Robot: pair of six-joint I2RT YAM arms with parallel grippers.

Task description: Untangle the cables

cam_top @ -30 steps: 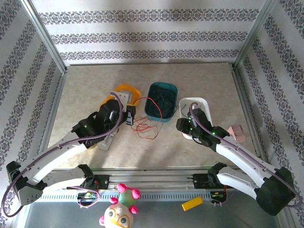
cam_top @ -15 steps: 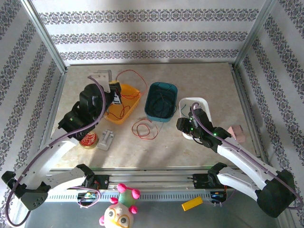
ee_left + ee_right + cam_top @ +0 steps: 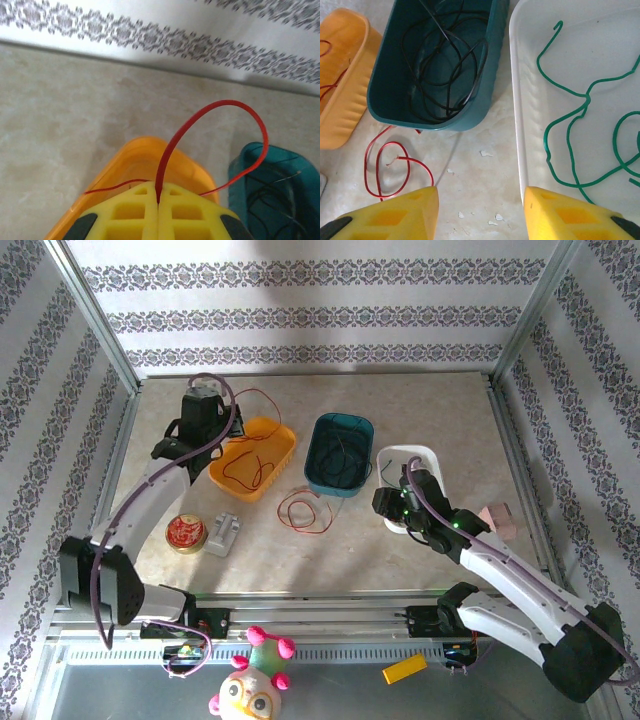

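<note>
- The orange bin [image 3: 342, 95] sits just below the left pincer [image 3: 158, 200]. Loops of red cable [image 3: 225, 101] lie in it, and one strand arches up into the pincer's clamped tips.
- The teal bin [image 3: 390, 107], ahead-left of the right pincer [image 3: 480, 192], holds a coiled black cable [image 3: 451, 55].
- The white bin [image 3: 517, 100], ahead-right of it, holds a green cable [image 3: 547, 135], cut off at the frame edge.
- The right pincer stands open and empty over the worktop [image 3: 485, 130].
- A red coil [image 3: 303, 510] lies ahead-left of it on the worktop. I cannot tell whether it joins the gripped strand.
</note>
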